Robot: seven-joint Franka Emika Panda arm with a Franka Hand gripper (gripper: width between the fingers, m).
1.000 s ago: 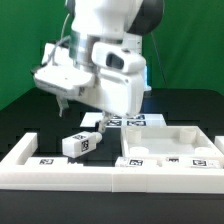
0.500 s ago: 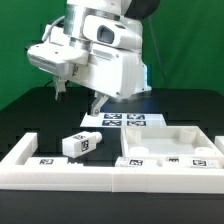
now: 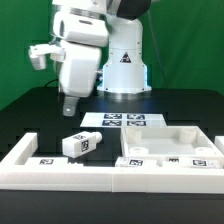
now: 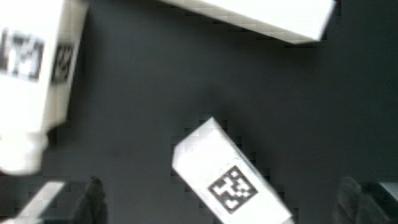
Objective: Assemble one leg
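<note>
I see the leg (image 3: 80, 143) lying on its side on the black tabletop (image 3: 35, 125). It is in front of the marker board (image 3: 125, 120) and off toward the exterior view's left of it, near but not touching. 1 of its tags faces the camera

The fingers (image 3: 68, 106) hang in the air, further to the exterior view's left of the marker board, higher than the leg and clear of it. On my wrist view the leg (image 4: 222, 170) lies slanted with 1 tag showing. The 2 fingers (image 4: 64, 201) sit dark at opposite edges of that picture, spread wide with nothing pinched between them

The panel (image 3: 170, 140) with raised edges rests to the exterior view's right of the marker board and nearer the camera; I cannot tell whether they touch. A long white rail (image 3: 50, 165) runs across the front, nearer the camera than the marker board, with the leg between the 2
</note>
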